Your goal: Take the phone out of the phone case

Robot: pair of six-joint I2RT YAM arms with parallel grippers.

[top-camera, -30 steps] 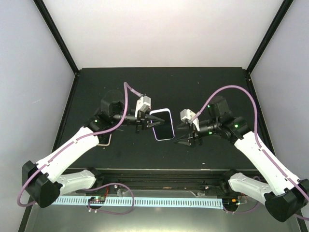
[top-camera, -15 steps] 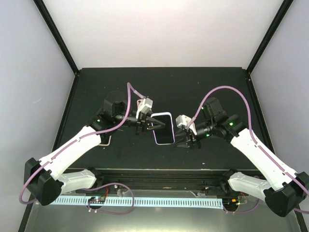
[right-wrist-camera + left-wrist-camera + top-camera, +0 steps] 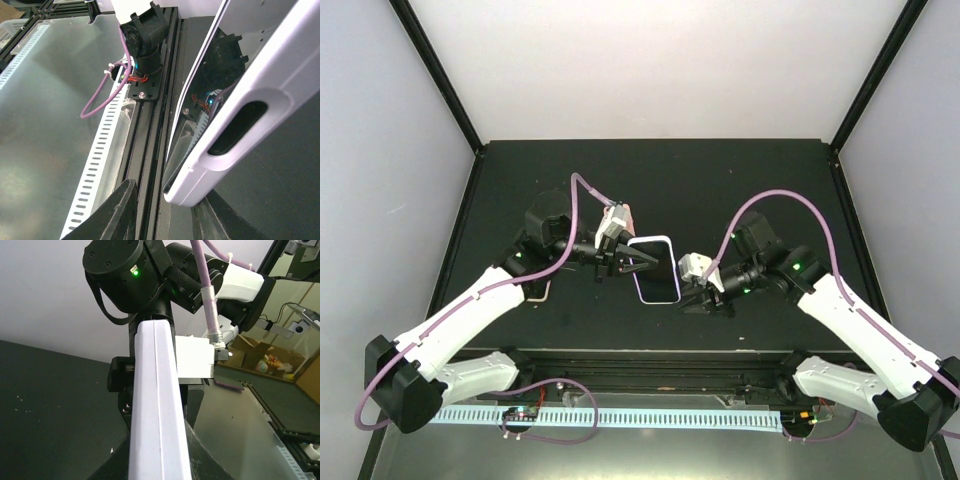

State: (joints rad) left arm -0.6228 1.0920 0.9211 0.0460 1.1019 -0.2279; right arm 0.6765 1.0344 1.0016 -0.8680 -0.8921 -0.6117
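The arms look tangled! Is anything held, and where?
The left gripper holds the phone case by its long left edge. The right gripper straddles its near right corner, not clamped yet.

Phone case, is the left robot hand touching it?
Touching. In the left wrist view, the white phone case runs up the middle, squeezed inside the shut left hand. The top view shows the hand on its left edge.

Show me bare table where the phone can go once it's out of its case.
Free: the far table strip between the cased phone and the back edge; the near strip before it, between left arm and right arm. Crowded: mid-table, where both arms flank the phone.
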